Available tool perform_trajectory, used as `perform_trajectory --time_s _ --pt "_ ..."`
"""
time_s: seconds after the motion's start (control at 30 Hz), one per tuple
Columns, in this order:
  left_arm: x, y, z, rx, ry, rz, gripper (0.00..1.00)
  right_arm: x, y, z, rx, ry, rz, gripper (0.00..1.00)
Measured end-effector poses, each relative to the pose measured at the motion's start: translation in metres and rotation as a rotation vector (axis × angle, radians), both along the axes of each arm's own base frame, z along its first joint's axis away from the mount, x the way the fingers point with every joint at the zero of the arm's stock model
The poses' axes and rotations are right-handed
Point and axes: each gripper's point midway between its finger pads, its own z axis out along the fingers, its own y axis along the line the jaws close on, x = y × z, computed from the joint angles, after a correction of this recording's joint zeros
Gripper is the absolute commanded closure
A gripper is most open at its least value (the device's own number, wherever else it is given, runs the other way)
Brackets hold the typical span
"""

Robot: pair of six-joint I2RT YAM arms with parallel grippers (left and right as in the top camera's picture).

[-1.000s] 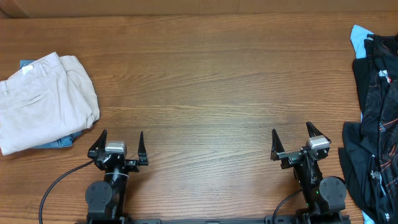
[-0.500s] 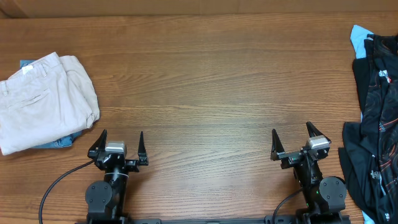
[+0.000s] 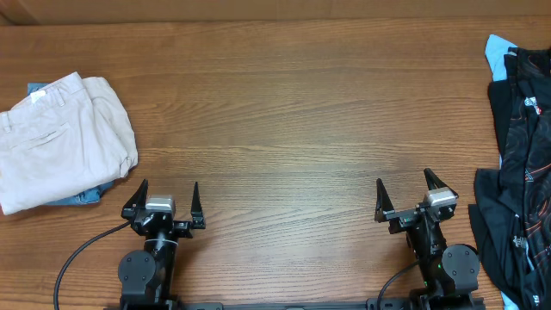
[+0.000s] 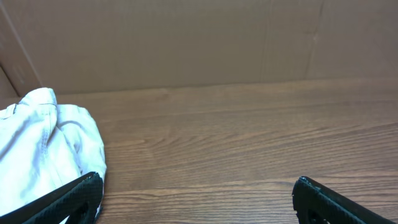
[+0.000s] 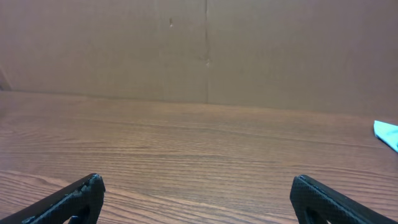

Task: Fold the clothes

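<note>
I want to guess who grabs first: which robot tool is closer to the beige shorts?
Left. The left tool sits just beside the shorts' near right corner, not touching. The right tool is far on the other side, next to the black clothes.

Shorts point(image 3: 60, 138): left side cut off by the overhead edge; white label point(image 3: 36, 97) too small to read.
Denim point(image 3: 86, 196): beneath the shorts, only blue slivers show.
Black garments point(image 3: 521, 172): far right of the shorts, cut by the frame edge.
Left tool fingers point(image 4: 74, 196): beside the shorts, covering none of them, in full view.
</note>
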Motion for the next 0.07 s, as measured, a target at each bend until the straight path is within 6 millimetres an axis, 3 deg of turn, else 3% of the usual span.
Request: perform_trajectory --time_s 0.07 --pt "0.0 0.0 0.0 0.0 0.0 0.0 0.0 0.0 -0.0001 -0.0001 -0.001 0.0 0.0 0.0"
